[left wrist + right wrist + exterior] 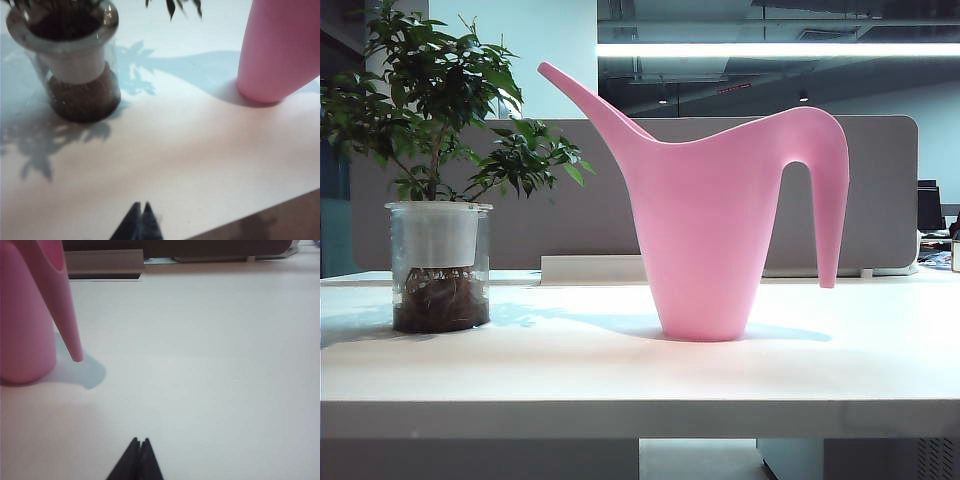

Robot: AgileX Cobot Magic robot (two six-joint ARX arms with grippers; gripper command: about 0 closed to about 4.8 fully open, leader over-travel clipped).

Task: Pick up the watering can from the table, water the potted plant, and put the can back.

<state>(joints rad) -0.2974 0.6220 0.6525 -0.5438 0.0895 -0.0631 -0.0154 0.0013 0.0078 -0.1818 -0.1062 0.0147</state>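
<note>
On the wide white table (620,385), the tall smooth pink plastic watering can (710,230) stands untouched at three o'clock of the leafy potted plant (438,170), nothing begun, left gripper (139,206) and right gripper (139,441) both clenched empty.

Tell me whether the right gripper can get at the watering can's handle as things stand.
Probably yes. The right gripper, shut and empty, faces bare table, and nothing lies between it and the watering can; its handle hangs free above the tabletop.
</note>
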